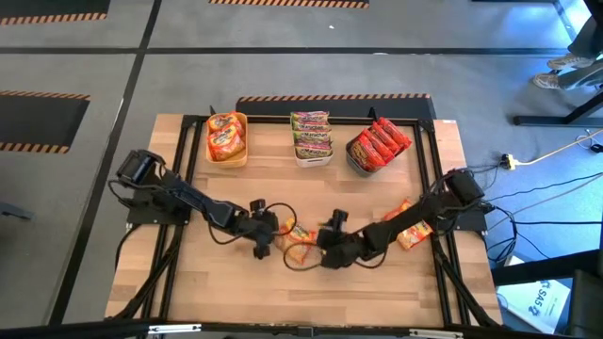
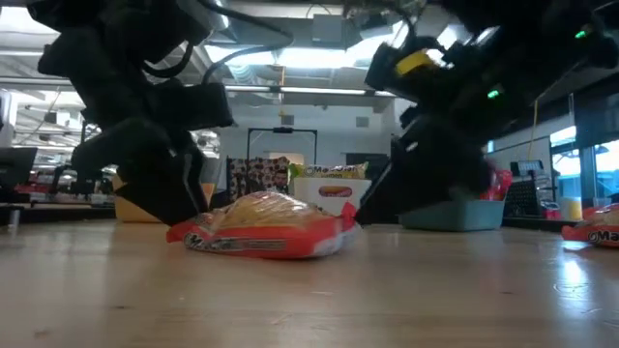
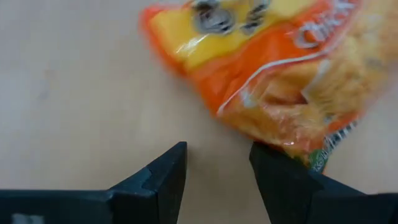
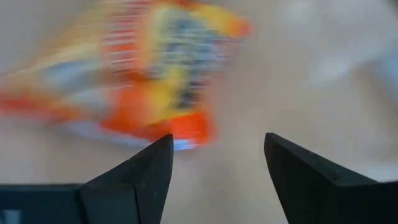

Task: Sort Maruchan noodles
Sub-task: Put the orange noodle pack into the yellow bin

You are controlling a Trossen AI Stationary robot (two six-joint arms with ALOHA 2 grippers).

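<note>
An orange-yellow Maruchan noodle packet (image 1: 300, 241) lies flat on the table's near middle (image 2: 266, 232), between my two grippers. My left gripper (image 1: 262, 237) stands at its left end, open (image 3: 217, 163), slanting down, with the packet (image 3: 280, 68) just beyond its fingertips. My right gripper (image 1: 330, 250) stands at the packet's right end, also open (image 4: 217, 155), with the packet (image 4: 149, 81) blurred ahead of it. A second orange packet (image 1: 412, 232) lies on the table to the right, partly under my right arm. My left gripper has one fingertip (image 3: 277, 168) right at the packet's near edge (image 3: 298, 146); I cannot tell whether it touches. My right gripper has one fingertip (image 4: 155, 158) right at the packet's end (image 4: 186, 134); blur hides whether it touches.
Along the far edge stand a yellow bin (image 1: 226, 137) with orange packets, a white bin (image 1: 311, 137) with green-pink packets and a dark grey bin (image 1: 377, 147) with red packets. Black frame rails (image 1: 179, 179) run along the table's sides.
</note>
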